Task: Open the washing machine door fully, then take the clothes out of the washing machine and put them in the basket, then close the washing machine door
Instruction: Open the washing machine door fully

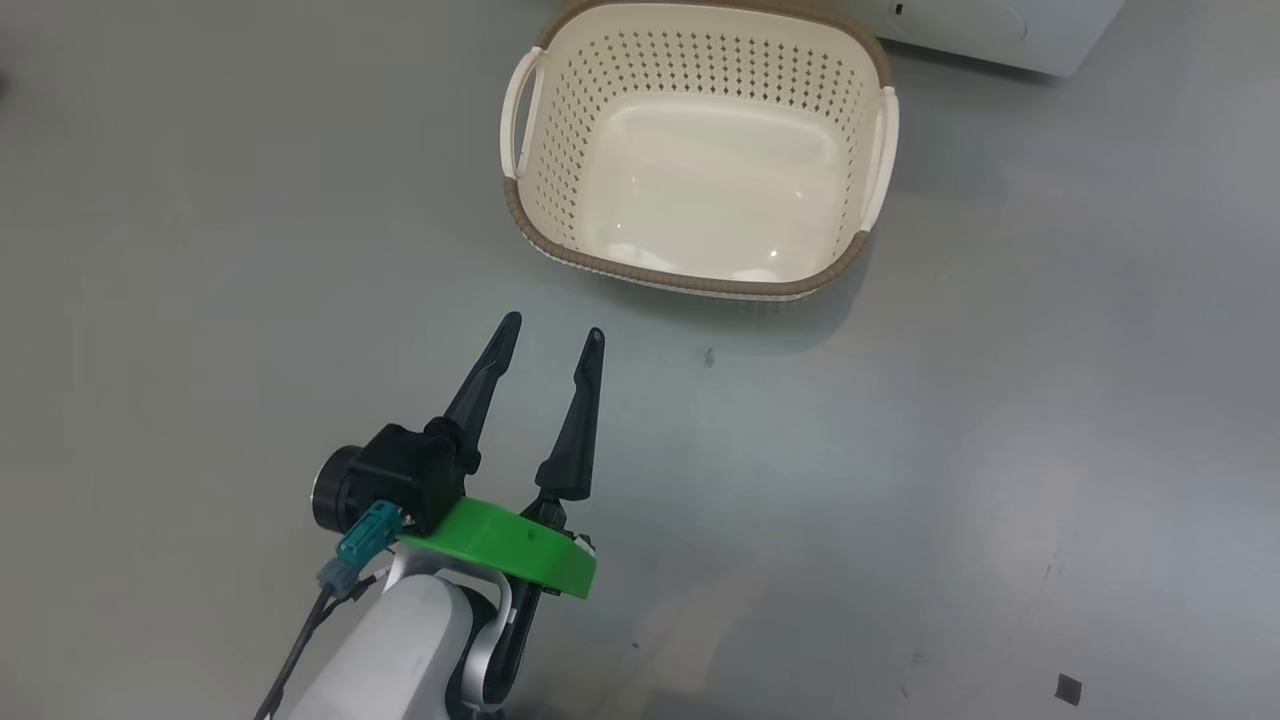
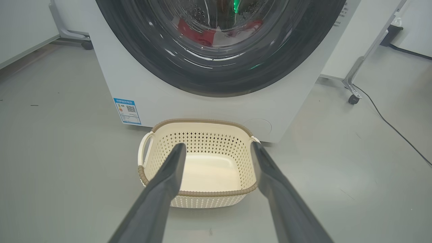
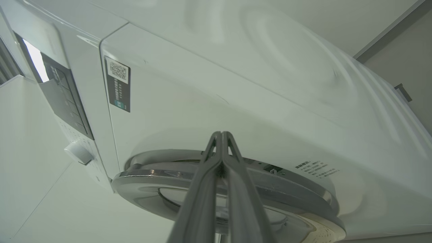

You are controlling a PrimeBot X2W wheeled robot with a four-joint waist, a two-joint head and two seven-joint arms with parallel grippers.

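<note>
Hovering above the grey floor (image 1: 200, 300), our left gripper (image 1: 553, 330) holds its fingers apart, pointing toward the basket (image 1: 690, 280), which stands just before the washing machine (image 2: 111, 77). Red clothes (image 2: 194, 32) lie inside, behind the shut washing machine door (image 2: 216, 82). Our right gripper (image 3: 221, 134), fingers pressed together, points at that door's edge.

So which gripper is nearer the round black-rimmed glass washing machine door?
Right. The right gripper, shut, is at the edge of the door; the left gripper hangs open above the floor, short of the cream plastic basket.
</note>
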